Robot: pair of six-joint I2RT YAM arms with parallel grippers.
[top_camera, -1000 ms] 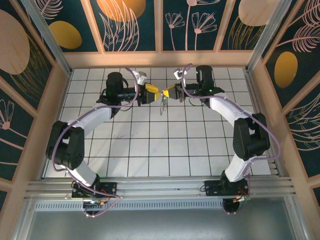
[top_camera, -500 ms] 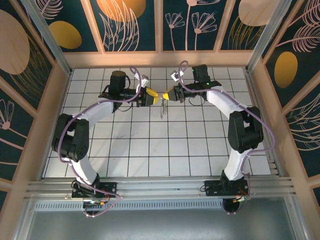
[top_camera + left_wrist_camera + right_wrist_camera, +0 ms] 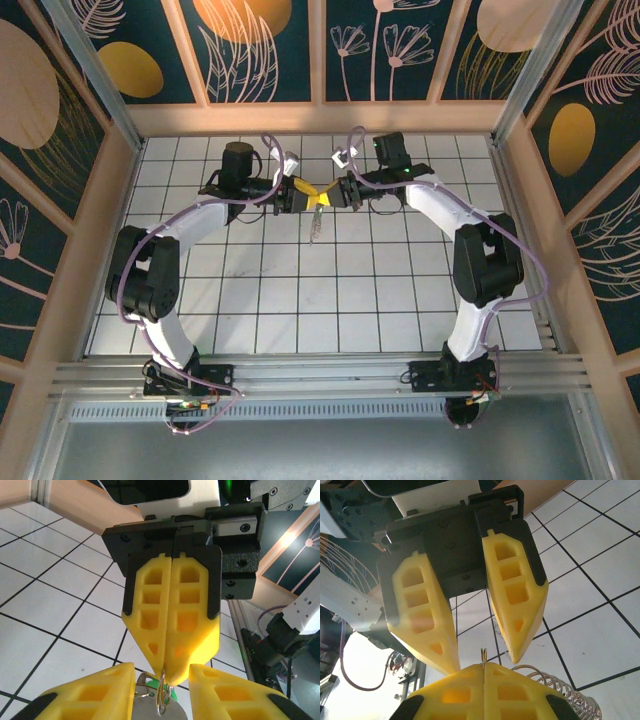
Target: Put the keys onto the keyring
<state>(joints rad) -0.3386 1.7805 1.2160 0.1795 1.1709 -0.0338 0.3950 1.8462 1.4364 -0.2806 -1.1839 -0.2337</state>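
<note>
- The left gripper (image 3: 485, 660) has its fingers (image 3: 425, 625) apart, one on each side of the tip of the other gripper, and they clamp nothing. If they close from this place, I judge they can catch the other yellow tip instead of the metal and push the ring out of its hold.
- The keys (image 3: 173, 694), with the green head, hang just under the place where the two tips meet, above the table (image 3: 300, 320), together with the keyring (image 3: 161, 703). I cannot tell if the key is already on the loop. The pieces hang free, so a small knock can make them swing away from the fingers.
- The right gripper (image 3: 165, 671) is closed and pinches the thin wire of the keyring at its very tip. Such a small hold is weak: a sideways pull can make the wire slip, and then everything falls on the tiles.
- A metal coil (image 3: 565, 692) shows just beside the right fingers, and it can tangle with the ring.
</note>
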